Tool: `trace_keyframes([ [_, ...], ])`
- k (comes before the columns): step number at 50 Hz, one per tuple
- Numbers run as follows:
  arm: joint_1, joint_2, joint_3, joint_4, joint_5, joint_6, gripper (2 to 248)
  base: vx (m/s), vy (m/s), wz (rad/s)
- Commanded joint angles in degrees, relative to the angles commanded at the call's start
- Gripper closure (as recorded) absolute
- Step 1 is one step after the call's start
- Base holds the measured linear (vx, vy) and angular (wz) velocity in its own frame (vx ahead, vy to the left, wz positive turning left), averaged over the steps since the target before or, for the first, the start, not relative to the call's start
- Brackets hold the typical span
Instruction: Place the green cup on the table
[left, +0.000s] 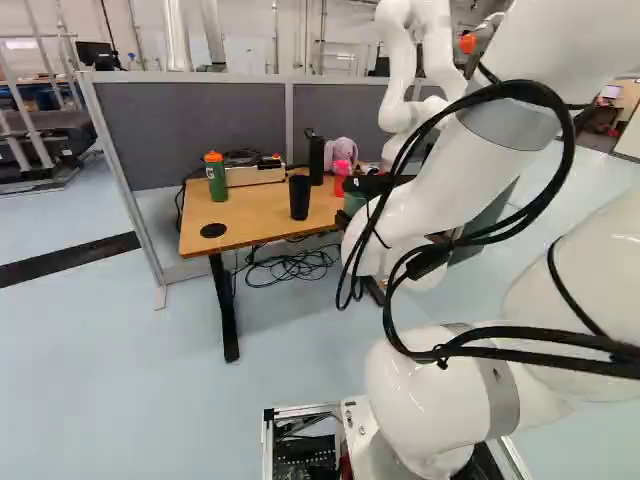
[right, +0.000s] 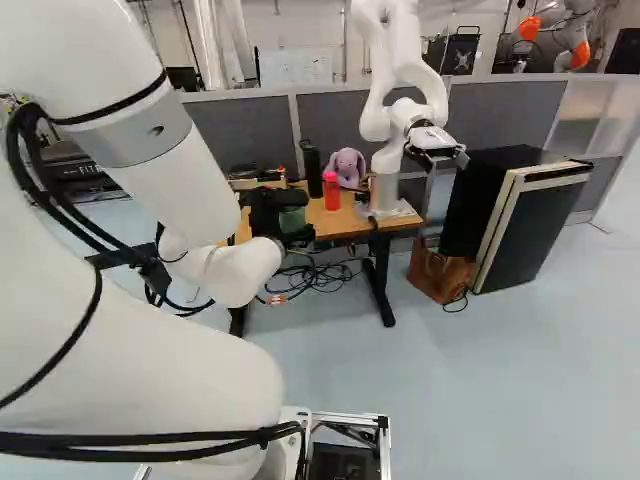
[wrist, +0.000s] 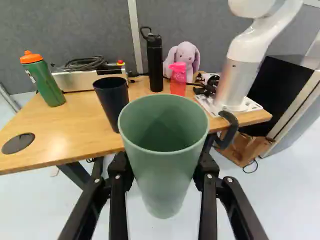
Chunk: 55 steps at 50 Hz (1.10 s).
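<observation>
I have the green cup (wrist: 165, 175) pinched between my two fingers (wrist: 118, 200), one on each side of it. My gripper (right: 290, 212) holds it up in the air by the near edge of the table (wrist: 60, 135), and I see floor (wrist: 150, 222) past its bottom. Its open top faces me.

Just past the cup, a dark cup (wrist: 111, 100) stands on the table. Farther back are a tall black bottle (wrist: 154, 65), a pink bottle (wrist: 178, 82) and a purple bunny toy (wrist: 186, 56), all close together. A green bottle with an orange lid (wrist: 46, 84) stands beside a pale box (wrist: 77, 81) with a coiled cord (wrist: 86, 63) on it. Another white robot arm (right: 400, 80) stands at the table's other end, near a big black box (right: 485, 205) and a brown bag (right: 440, 272) on the floor.
</observation>
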Motion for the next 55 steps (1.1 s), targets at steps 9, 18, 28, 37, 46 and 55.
trace_keyframes([
  [9, 0.0, -1.0, -1.3, 0.0, 0.0, 0.0, 124, 0.051, 0.0, -0.009],
  [18, 0.0, -2.3, -3.7, 0.0, 0.0, 0.0, 124, 0.0, 0.0, 0.0],
  [28, 0.0, -3.9, -6.7, 0.0, 0.0, 0.0, 124, 0.0, 0.0, 0.0],
  [37, 0.0, -5.5, -9.4, 0.0, 0.0, 0.0, 124, 0.0, 0.0, 0.0],
  [46, 0.0, -7.8, -12.2, 0.0, 0.0, 0.0, 124, 0.0, 0.0, 0.0],
  [55, 0.0, -10.6, -14.9, 0.0, 0.0, 0.0, 124, 0.0, 0.0, 0.0],
])
